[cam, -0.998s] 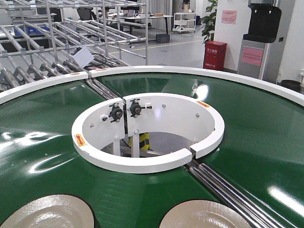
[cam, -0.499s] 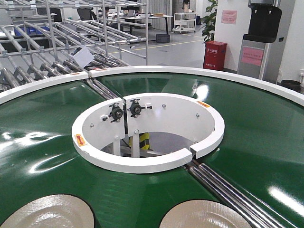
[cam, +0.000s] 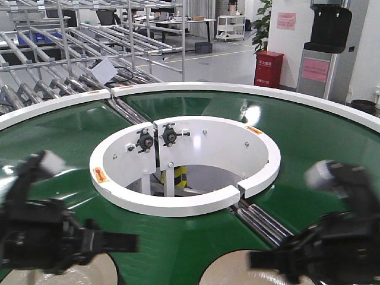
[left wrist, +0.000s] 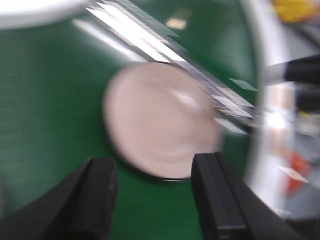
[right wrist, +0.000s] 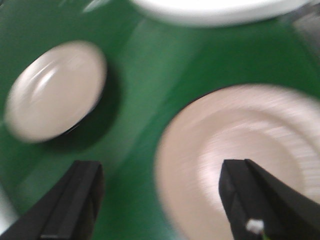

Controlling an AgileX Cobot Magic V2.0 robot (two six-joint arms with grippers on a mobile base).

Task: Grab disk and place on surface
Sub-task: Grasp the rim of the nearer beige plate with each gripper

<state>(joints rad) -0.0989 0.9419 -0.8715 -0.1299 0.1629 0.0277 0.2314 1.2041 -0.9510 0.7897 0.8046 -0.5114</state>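
Left gripper (left wrist: 157, 200) hangs spread and empty above a pale disk (left wrist: 160, 120) lying on the green conveyor belt (left wrist: 50, 125). The right gripper (right wrist: 160, 200), also spread, overhangs a second disk (right wrist: 240, 160). Neither appears positioned for a grab yet, though motion blur limits detail.

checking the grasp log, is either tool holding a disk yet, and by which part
Nothing is held. The left tool and the right tool are both open above the green belt, and the disks lie untouched on it.
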